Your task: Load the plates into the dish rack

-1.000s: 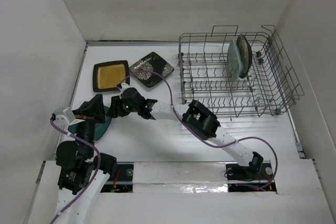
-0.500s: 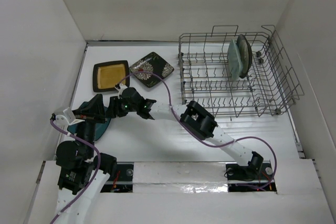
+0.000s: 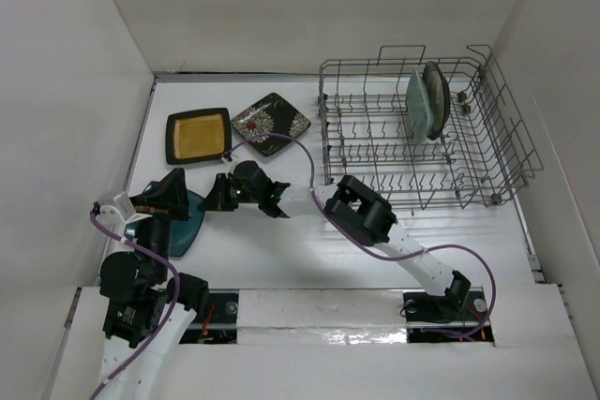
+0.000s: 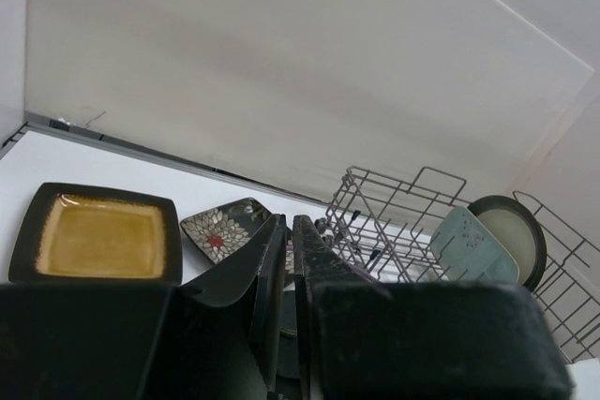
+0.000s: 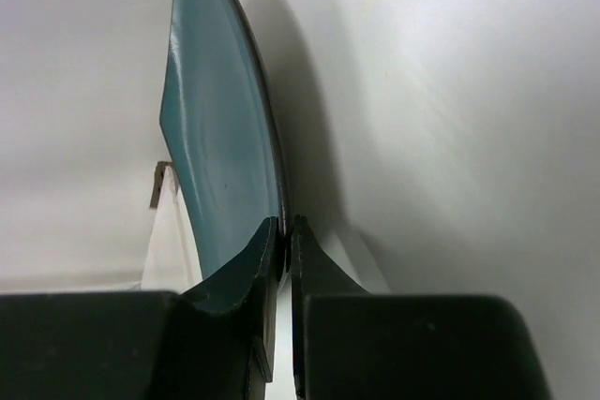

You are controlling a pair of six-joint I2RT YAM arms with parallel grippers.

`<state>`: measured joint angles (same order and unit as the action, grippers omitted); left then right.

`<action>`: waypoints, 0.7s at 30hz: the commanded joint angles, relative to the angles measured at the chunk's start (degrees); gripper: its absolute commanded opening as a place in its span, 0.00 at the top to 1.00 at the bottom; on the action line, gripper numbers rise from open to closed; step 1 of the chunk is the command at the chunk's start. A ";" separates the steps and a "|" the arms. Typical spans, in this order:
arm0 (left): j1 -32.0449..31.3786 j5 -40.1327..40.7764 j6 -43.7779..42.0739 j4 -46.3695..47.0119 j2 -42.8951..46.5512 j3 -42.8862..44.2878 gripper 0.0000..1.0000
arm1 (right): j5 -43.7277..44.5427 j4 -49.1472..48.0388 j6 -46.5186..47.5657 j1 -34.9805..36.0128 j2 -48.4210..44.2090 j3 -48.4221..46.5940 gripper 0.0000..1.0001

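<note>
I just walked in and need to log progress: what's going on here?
The right arm reaches across the table, and its fingers are pinched on the rim of the dark teal plate, which lies nearly flat. The left gripper sits beside it with its fingers together, gripping nothing visible. The mint plate and round cream plate stand in the dish rack. The yellow-centre plate and flowered plate lie flat on the table.
</note>
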<state>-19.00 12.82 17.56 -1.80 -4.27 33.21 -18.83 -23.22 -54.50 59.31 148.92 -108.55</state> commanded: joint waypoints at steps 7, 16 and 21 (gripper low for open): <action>0.20 -1.66 -0.25 2.33 0.41 0.63 0.94 | 4.76 -3.49 6.60 0.37 -13.55 18.28 0.77; 0.20 -2.01 -0.07 2.15 0.49 0.63 0.94 | 4.94 -3.49 5.20 0.37 -12.87 20.14 0.51; 0.20 -2.10 -0.07 2.15 0.58 0.71 0.94 | 3.89 -2.97 4.23 0.37 -10.06 17.94 0.50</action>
<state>-19.00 11.53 17.58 -1.80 -4.27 33.21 -15.07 -26.57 -50.41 59.31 136.44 -88.82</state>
